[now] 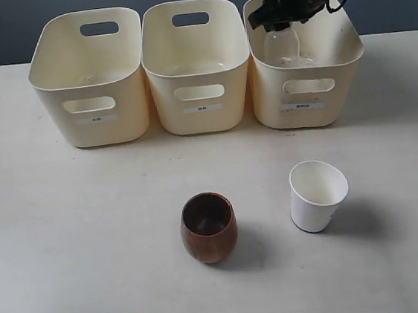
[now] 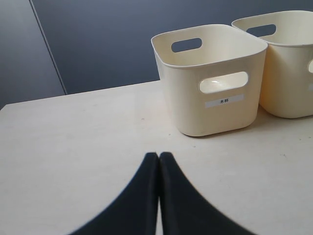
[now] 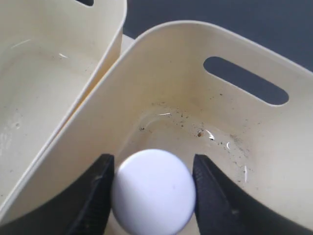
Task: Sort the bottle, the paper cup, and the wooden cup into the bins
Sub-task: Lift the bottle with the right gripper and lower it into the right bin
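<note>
Your right end effector point(image 1: 280, 16) grips the bottle point(image 3: 153, 191) at its top, lowered into the bin point(image 1: 338, 68) nearest the desk's right edge; its clear body is hard to make out. Your left end effector point(image 2: 159, 164) is pressed closed. The wooden cup point(image 1: 208, 227) and paper cup point(image 1: 318, 195) stand toward the front edge.

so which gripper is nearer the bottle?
Right. The right gripper clamps the bottle inside the right-hand bin; the left gripper sits shut above the table near the leftmost bin, far off.
</note>
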Motion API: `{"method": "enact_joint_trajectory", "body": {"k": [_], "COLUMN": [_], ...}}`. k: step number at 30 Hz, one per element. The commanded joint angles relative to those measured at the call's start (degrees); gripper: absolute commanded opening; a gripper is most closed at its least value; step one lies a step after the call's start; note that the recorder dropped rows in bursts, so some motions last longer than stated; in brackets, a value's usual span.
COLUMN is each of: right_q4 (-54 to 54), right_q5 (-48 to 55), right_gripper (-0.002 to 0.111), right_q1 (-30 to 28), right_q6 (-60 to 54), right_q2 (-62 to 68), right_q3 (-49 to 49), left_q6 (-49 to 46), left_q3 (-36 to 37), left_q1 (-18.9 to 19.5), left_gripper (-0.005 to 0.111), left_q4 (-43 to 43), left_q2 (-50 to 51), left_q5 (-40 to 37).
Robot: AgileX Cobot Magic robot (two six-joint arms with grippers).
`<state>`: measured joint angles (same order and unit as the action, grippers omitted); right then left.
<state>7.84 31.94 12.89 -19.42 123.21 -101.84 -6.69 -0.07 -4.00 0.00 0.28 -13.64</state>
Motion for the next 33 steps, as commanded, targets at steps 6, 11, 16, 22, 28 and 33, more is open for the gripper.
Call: {"method": "enact_joint_trajectory", "body": {"k": [6, 11, 16, 22, 28, 33], "right_q4": [-0.06, -2.83, -4.93, -4.93, -4.93, -4.93], "right_q5": [-0.3, 3.25, 7.44, 11.01, 12.5, 13.75], "right_gripper": [-0.001, -0.001, -0.001, -0.001, 0.02, 0.043], "right_q1": [-0.38, -0.38, -0.38, -0.38, -0.38, -0.38], "right_q6": [3.31, 4.2, 5.07, 4.46, 4.46, 4.46], "right_q2": [1.21, 1.08, -1.85, -2.2, -2.2, -2.2], "right_q3": [-0.55, -0.55, -0.55, -0.55, -0.55, -0.55], "left_q6": [0.11, 0.11, 0.11, 0.11, 0.11, 0.11], "left_q3": [0.07, 0.07, 0.07, 0.07, 0.07, 0.07], "left_q1": [-0.2, -0.2, -0.2, -0.2, -0.2, -0.2], "left_gripper": [0.0, 0.0, 0.0, 0.0, 0.0, 0.0], "left_q4": [-0.38, -0.38, -0.38, -0.38, -0.38, -0.38], "left_q2": [-0.28, -0.28, -0.28, -0.28, -0.28, -0.28], "left_q5": [0.0, 0.0, 0.0, 0.0, 0.0, 0.0]}}
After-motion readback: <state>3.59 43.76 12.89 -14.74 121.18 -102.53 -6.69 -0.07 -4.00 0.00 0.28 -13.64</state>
